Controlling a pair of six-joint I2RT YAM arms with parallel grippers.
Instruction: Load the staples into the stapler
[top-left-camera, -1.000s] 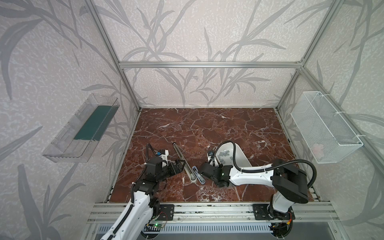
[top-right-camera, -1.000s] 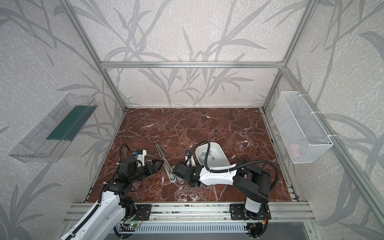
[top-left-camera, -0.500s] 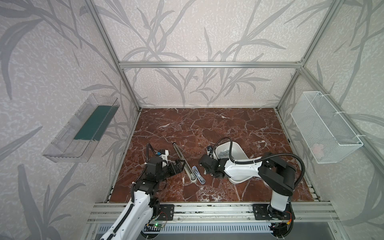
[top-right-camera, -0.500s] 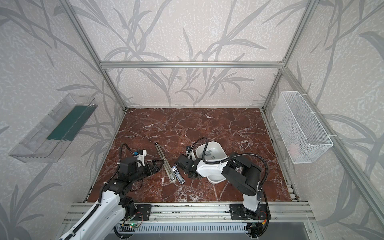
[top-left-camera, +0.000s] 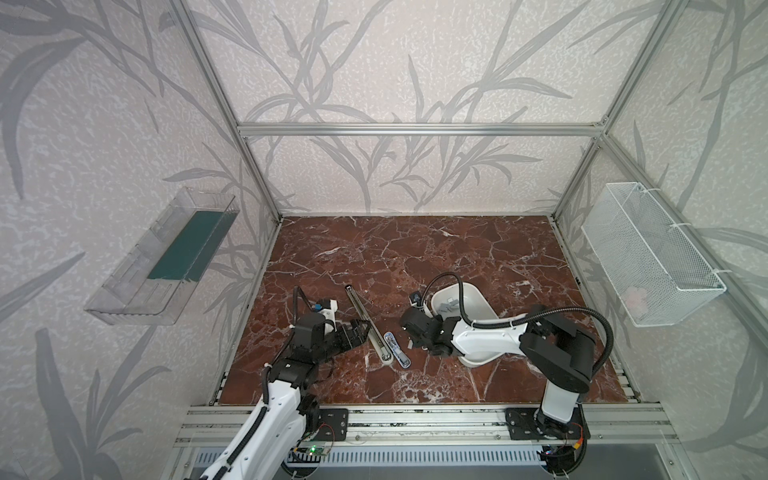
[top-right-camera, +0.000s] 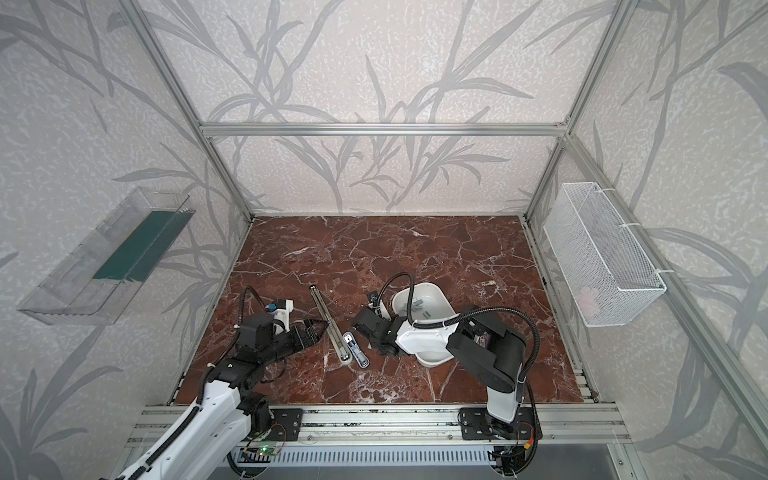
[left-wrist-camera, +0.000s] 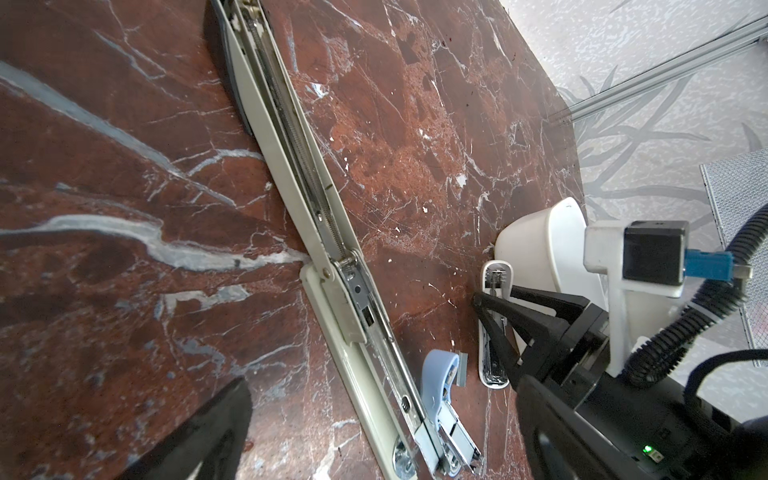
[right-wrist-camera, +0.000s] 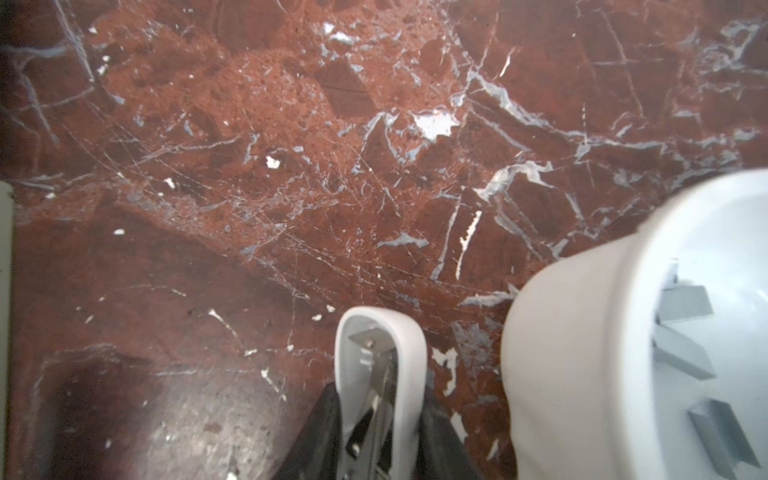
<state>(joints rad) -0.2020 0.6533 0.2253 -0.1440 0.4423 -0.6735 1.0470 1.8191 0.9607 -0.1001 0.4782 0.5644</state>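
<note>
Slippage looms: the right gripper (left-wrist-camera: 494, 294) seemingly pinches the slick white stapler (right-wrist-camera: 380, 332), while the left gripper (top-left-camera: 360, 330) gapes wide, bracing nothing.

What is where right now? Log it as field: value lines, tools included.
left tool: open, empty, beside the long stapler
right tool: closed on the white stapler half, one finger each side
blue stapler half: lying by one end of the long stapler
long stapler: opened flat on the table
staples: grey strips in the white bowl
</note>
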